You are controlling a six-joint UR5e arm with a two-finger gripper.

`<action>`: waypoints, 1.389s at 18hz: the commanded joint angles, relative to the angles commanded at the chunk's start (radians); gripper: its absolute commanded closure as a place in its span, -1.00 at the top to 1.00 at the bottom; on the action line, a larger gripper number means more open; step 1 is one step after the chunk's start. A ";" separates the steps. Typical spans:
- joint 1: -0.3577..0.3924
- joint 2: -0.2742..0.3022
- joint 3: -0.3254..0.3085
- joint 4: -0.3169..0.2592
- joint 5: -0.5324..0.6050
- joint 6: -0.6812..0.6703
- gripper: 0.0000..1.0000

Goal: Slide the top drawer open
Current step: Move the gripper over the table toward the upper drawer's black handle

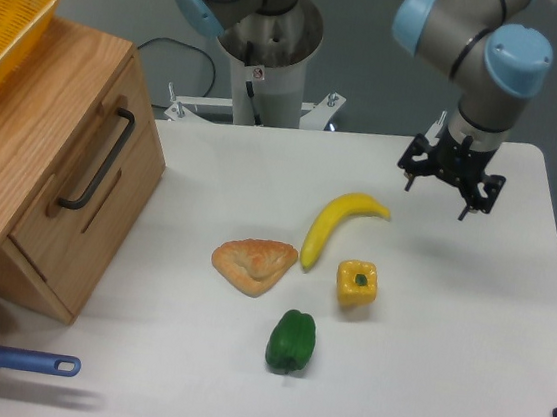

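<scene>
The top drawer [83, 138] is a light-oak panel in the front of the wooden cabinet [25, 139] at the left, and it looks shut. Its long black bar handle [101, 156] runs along the panel. My gripper [437, 195] hangs over the back right of the white table, open and empty, its black fingers [463, 207] pointing down. It is far to the right of the drawer, beyond the banana [335, 222].
A yellow basket [3, 16] rests on the cabinet top. On the table [466, 331] lie a croissant [253, 264], a yellow pepper [357, 283] and a green pepper [291, 341]. A pan with a blue handle [24, 362] sits at the front left corner.
</scene>
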 joint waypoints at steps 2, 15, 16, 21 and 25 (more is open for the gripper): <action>-0.034 0.018 -0.003 -0.031 0.000 -0.072 1.00; -0.270 0.078 -0.003 -0.059 -0.077 -0.327 1.00; -0.279 0.084 0.000 -0.066 -0.101 -0.336 1.00; -0.351 0.121 0.011 -0.117 -0.152 -0.453 1.00; -0.405 0.131 0.014 -0.128 -0.190 -0.581 1.00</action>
